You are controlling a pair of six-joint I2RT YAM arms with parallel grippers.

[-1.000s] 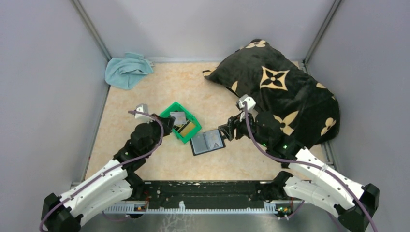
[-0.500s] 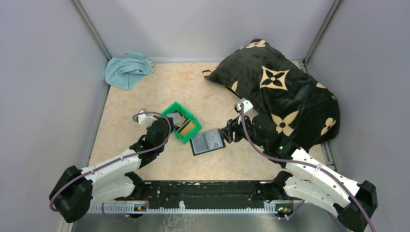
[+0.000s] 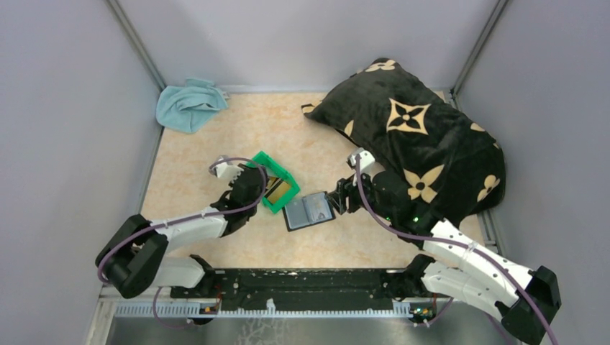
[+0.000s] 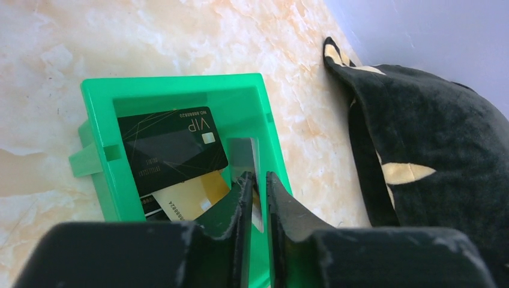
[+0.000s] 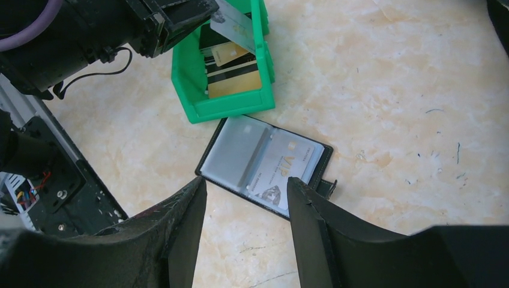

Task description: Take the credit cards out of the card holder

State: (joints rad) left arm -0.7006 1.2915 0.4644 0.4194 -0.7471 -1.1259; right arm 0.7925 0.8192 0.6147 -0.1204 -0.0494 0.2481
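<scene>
Lowered and swung rightward since a second ago, the left pincer (image 4: 257,177) hangs over the green plastic bin (image 4: 180,89), letting go of a thin pale grey card (image 5: 231,23). A dark VIP card (image 4: 171,147) and a gold card (image 4: 189,198) lie inside. Just beside the bin on the marbled bench (image 3: 216,136), the black folding card holder (image 5: 231,150) lies open, one pale card (image 5: 282,171) in its pocket. The right pincer (image 5: 246,183) hovers spread above it. Released tilted, the card stands inside the bin; the unpinned holder could slide.
</scene>
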